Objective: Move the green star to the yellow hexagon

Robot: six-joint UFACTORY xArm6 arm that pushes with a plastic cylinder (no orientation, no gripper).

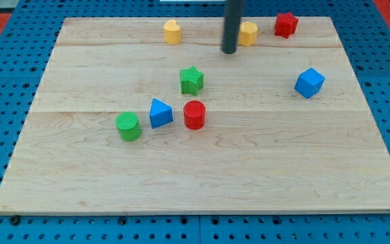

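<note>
The green star (191, 80) sits on the wooden board (202, 169), a little above its middle. Two yellow blocks stand near the view's top edge: one at the top middle-left (172, 32), shaped like a heart, and a yellow hexagon (249, 33) to its right, partly hidden behind the rod. My tip (229, 49) is at the end of the dark rod, just left of and below the yellow hexagon, and up and to the right of the green star, apart from it.
A red star-like block (286, 24) stands at the top right. A blue cube (309, 83) is at the right. A red cylinder (194, 114), a blue triangle (160, 113) and a green cylinder (128, 127) lie in a row below the green star.
</note>
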